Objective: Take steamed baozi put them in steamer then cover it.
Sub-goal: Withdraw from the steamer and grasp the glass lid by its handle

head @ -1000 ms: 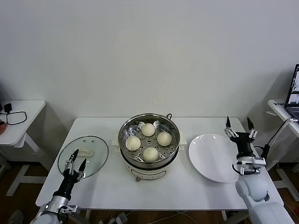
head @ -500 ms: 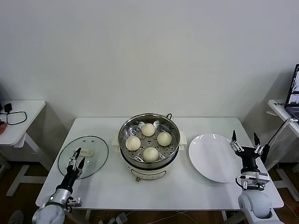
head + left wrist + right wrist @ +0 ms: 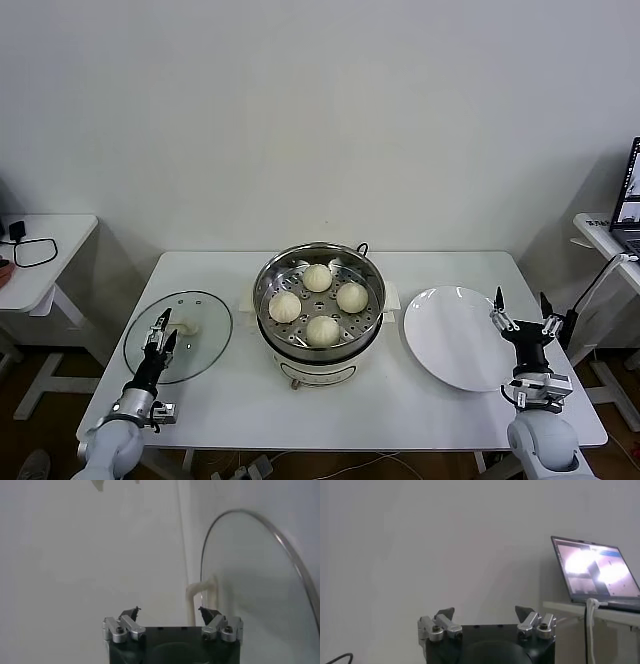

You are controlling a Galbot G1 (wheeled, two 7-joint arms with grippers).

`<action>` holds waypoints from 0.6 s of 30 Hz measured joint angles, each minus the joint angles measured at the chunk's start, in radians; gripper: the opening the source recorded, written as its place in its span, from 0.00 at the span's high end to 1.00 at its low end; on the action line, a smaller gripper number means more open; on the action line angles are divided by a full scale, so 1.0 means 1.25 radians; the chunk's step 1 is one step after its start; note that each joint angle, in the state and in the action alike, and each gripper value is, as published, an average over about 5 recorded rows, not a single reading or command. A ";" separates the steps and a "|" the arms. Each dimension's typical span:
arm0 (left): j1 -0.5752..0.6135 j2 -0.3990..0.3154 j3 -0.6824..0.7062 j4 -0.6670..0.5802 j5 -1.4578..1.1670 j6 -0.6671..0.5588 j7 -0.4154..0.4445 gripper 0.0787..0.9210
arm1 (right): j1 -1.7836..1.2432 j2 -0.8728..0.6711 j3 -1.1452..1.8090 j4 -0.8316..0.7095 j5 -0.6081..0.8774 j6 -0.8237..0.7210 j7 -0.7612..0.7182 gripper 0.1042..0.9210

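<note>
Several cream-white baozi point(image 3: 318, 303) sit on the perforated tray inside the open stainless-steel steamer point(image 3: 268, 285) at the table's middle. The glass cover point(image 3: 205, 345) with its white handle point(image 3: 189, 326) lies flat on the table to the left; it also shows in the left wrist view point(image 3: 260, 585). My left gripper point(image 3: 161, 330) is open and empty over the cover, close to the handle point(image 3: 202, 591). My right gripper point(image 3: 520, 311) is open and empty, pointing up past the white plate's right edge.
An empty white plate point(image 3: 455, 335) lies right of the steamer. A side table point(image 3: 40, 255) with a black cable stands at far left. A laptop point(image 3: 594, 570) on another table is at far right. The wall is close behind.
My right gripper has dropped from above the plate's far right edge down toward the table's front right. My left gripper has moved down and forward over the cover.
</note>
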 measured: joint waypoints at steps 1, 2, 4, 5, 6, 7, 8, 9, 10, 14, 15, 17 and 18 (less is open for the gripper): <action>-0.005 0.000 0.002 0.006 0.001 0.001 0.000 0.12 | 0.001 0.001 0.000 -0.002 0.000 0.000 0.000 0.12; -0.010 -0.001 0.004 0.011 0.002 0.002 0.000 0.12 | 0.002 0.002 -0.001 -0.003 -0.001 0.000 0.000 0.12; -0.019 -0.002 0.007 0.020 0.004 0.003 -0.001 0.12 | 0.003 0.003 -0.002 -0.005 -0.003 0.000 0.000 0.12; -0.023 -0.002 0.009 0.023 0.005 0.004 -0.001 0.12 | 0.003 0.004 -0.002 -0.006 -0.004 0.000 0.000 0.12; -0.027 -0.003 0.010 0.025 0.005 0.005 -0.001 0.12 | 0.003 0.005 -0.002 -0.008 -0.005 0.000 -0.001 0.12; -0.030 -0.004 0.011 0.027 0.005 0.005 -0.001 0.12 | 0.003 0.006 -0.002 -0.009 -0.006 0.000 -0.001 0.12; -0.034 -0.005 0.013 0.030 0.006 0.006 -0.001 0.12 | 0.003 0.007 -0.002 -0.011 -0.007 0.000 -0.002 0.12; -0.037 -0.006 0.014 0.033 0.006 0.007 -0.001 0.12 | 0.003 0.008 -0.002 -0.012 -0.008 0.000 -0.002 0.12; -0.041 -0.007 0.015 0.036 0.007 0.007 -0.001 0.12 | 0.003 0.009 -0.002 -0.014 -0.009 0.000 -0.002 0.12; -0.054 -0.008 0.018 0.050 0.008 0.008 -0.003 0.12 | 0.003 0.012 -0.005 -0.019 -0.013 0.000 -0.003 0.12; -0.057 -0.008 0.019 0.053 0.009 0.009 -0.003 0.12 | 0.003 0.012 -0.006 -0.019 -0.014 0.000 -0.003 0.12; -0.064 -0.008 0.018 0.060 0.009 0.008 -0.005 0.12 | 0.003 0.011 -0.007 -0.021 -0.015 0.000 -0.004 0.12; -0.067 -0.008 0.019 0.062 0.009 0.008 -0.005 0.12 | 0.003 0.011 -0.008 -0.022 -0.016 0.000 -0.004 0.12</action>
